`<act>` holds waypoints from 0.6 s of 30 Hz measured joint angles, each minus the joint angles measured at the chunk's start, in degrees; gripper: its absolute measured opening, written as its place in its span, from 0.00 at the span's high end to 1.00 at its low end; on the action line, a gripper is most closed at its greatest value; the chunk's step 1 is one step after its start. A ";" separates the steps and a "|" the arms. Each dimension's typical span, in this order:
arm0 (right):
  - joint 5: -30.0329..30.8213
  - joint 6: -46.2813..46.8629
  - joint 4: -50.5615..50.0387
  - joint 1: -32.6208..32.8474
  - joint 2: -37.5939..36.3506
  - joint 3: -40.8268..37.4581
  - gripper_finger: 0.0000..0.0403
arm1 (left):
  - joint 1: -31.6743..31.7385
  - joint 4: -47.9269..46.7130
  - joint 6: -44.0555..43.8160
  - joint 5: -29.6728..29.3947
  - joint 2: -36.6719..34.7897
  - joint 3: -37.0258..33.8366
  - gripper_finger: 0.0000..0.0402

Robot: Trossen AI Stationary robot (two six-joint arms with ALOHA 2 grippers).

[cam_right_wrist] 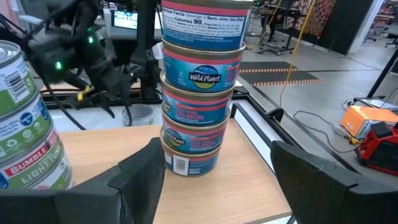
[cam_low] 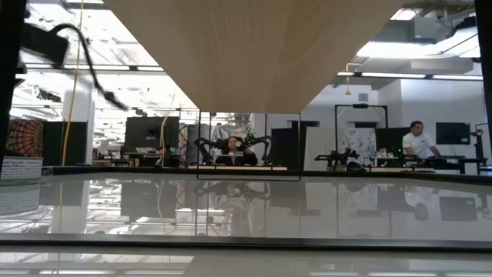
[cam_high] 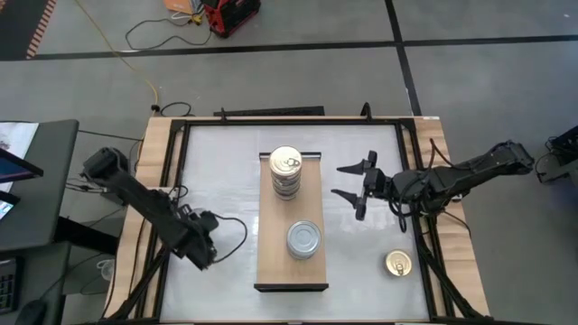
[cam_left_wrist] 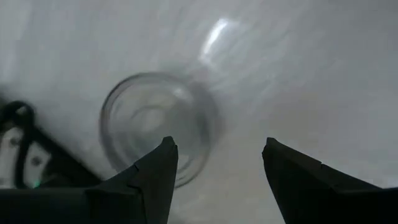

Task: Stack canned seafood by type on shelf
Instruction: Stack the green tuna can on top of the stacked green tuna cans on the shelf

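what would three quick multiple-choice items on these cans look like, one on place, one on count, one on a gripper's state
1. Where is the loose gold-lidded can?
A. on the shelf
B. on the white tabletop, on the right arm's side of the shelf
C. in the left gripper

2. How many stacks of cans stand on the shelf?
A. one
B. two
C. four

3. How are the right gripper fingers?
A. open, holding nothing
B. shut on a can
C. out of view

Answers: 1 B, the high view shows it alone off the board; 2 B, a gold-lidded stack and a silver-lidded stack; 3 A, they stand spread beside the gold-lidded stack with nothing between them.
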 joint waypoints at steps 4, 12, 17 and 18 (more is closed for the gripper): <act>0.00 -0.10 0.63 -0.02 0.00 0.00 0.22 | -2.22 -2.69 -0.10 0.58 6.24 0.02 0.44; 0.07 -0.97 1.31 -0.28 0.00 0.00 0.22 | -4.92 -2.68 5.74 -0.12 16.54 0.07 0.58; 0.07 -1.05 1.61 -0.28 0.06 0.00 0.22 | -6.66 -2.52 7.54 -1.44 20.77 0.26 0.79; 0.11 -1.15 2.01 -0.28 0.36 0.00 0.22 | -6.84 -2.60 7.49 -1.54 20.96 0.26 0.83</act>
